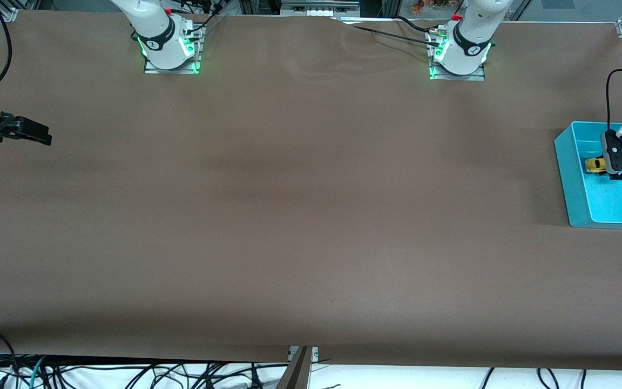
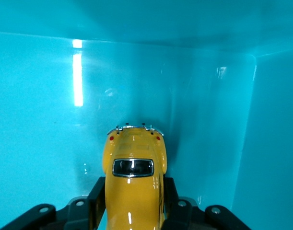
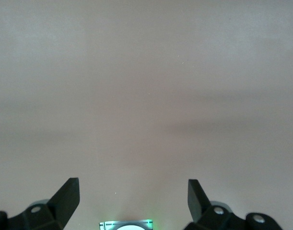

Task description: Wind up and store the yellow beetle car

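With the left gripper (image 2: 133,211) jaws grasping the yellow beetle car (image 2: 133,184) low in the teal bin (image 1: 570,178), a wound car could roll into the wall once freed, while the right gripper (image 3: 133,197) waited over the bare surface (image 1: 289,216), jaws spread.

a brown table (image 1: 289,216) carries a teal bin (image 1: 570,178).

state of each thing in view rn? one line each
yellow beetle car: upright, down inside the bin, between the left gripper's jaws.
teal bin: at the left arm's end of the table, holds only the car.
left gripper: lowered into the bin, jaws close against the car's sides.
right gripper: jaws wide open, empty, waiting over bare table.
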Controlling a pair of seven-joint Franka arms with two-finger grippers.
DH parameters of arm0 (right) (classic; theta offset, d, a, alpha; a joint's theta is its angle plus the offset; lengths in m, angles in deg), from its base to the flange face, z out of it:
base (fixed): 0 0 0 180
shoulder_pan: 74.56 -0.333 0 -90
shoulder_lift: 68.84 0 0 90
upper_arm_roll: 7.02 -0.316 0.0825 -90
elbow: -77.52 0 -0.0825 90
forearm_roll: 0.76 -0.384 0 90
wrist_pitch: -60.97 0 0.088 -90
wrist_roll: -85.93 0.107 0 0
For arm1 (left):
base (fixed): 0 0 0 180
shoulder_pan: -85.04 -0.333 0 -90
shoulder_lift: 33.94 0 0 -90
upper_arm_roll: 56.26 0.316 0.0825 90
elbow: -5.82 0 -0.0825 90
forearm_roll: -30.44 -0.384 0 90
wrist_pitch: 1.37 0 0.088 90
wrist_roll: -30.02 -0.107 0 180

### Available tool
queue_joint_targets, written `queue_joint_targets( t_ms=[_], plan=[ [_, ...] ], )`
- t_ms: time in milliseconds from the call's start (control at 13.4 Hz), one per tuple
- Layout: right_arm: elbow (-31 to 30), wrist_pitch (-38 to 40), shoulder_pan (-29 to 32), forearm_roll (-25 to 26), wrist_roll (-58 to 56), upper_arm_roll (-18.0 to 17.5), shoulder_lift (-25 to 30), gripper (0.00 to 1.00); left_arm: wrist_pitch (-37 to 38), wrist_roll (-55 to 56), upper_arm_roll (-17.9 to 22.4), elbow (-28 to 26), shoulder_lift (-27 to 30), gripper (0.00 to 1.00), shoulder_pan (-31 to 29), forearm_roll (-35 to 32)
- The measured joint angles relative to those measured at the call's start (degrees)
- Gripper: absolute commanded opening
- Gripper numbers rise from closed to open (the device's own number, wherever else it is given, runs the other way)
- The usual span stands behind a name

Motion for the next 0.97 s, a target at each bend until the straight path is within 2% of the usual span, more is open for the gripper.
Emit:
queue_joint_targets(
  t_ms=[223,298,447,670,819,967],
  plan=[
    [0.0,0.0,-0.1,0.0,0.0,0.0,0.0,1.0,0.9,-0.1,-1.0,1.4,1.3,1.0,0.1,0.0],
    [0.0,0.0,-0.1,0.0,0.0,0.0,0.0,1.0,3.4,0.0,-2.1,2.4,2.8,1.0,0.1,0.1],
    [0.0,0.0,-0.1,0.0,0.0,0.0,0.0,1.0,14.4,1.1,-5.6,6.7,7.1,1.0,0.1,2.0],
    [0.0,0.0,-0.1,0.0,0.0,0.0,0.0,1.0,34.6,7.8,-12.8,16.4,11.0,1.0,0.3,3.5],
    [0.0,0.0,-0.1,0.0,0.0,0.0,0.0,1.0,42.9,15.8,-18.6,20.2,11.2,1.0,0.4,3.6],
    [0.0,0.0,-0.1,0.0,0.0,0.0,0.0,1.0,47.2,25.3,-23.9,22.2,11.1,1.0,0.7,5.2]
  ],
)
